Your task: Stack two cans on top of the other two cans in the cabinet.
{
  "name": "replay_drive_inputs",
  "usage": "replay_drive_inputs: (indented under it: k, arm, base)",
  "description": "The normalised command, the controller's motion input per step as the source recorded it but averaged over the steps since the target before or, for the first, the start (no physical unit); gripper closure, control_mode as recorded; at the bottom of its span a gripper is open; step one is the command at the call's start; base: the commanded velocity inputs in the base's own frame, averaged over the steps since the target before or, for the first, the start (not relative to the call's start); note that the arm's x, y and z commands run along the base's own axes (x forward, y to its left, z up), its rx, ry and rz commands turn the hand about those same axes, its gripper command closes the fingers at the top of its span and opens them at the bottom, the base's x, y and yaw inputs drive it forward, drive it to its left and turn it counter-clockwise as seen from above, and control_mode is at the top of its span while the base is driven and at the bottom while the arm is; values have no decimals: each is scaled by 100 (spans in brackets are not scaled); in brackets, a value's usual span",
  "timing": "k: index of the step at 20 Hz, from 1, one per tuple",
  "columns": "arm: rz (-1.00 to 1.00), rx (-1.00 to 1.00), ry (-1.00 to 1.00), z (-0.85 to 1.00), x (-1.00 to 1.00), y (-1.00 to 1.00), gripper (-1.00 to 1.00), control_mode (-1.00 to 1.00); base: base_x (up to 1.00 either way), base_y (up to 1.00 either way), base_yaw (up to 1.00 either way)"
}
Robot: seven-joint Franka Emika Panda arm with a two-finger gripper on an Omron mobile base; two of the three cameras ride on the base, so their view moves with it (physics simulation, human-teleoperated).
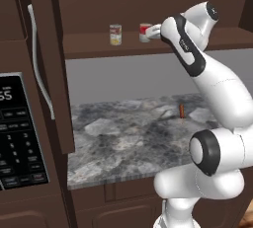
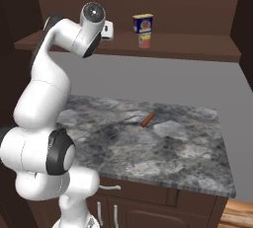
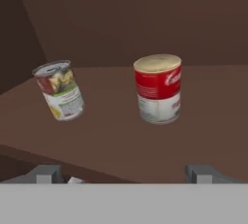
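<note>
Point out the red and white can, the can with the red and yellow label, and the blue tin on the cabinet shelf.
red-and-white can (image 3: 159,89): hand view, middle of its side wall.
cream can with red and yellow label (image 3: 60,91): hand view, on its label.
blue tin (image 2: 143,23): right base view, centre of its front face.

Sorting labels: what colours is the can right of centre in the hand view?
The can is red above, white below; the hand view shows it best.
</note>
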Motion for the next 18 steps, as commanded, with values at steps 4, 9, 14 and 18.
replay_drive_inputs:
  k: [4,9,14,18]
  arm:
    - [0,0,0,-4,31,4,-100,-100]
    - [0,0,0,-2,30,2,-100,-100]
    - [0,0,0,-1,27,0,-100,-100]
    - [0,0,0,-6,28,1,-100,-100]
  base:
    - [0,0,0]
    - [0,0,0]
    - [0,0,0]
    - [0,0,0]
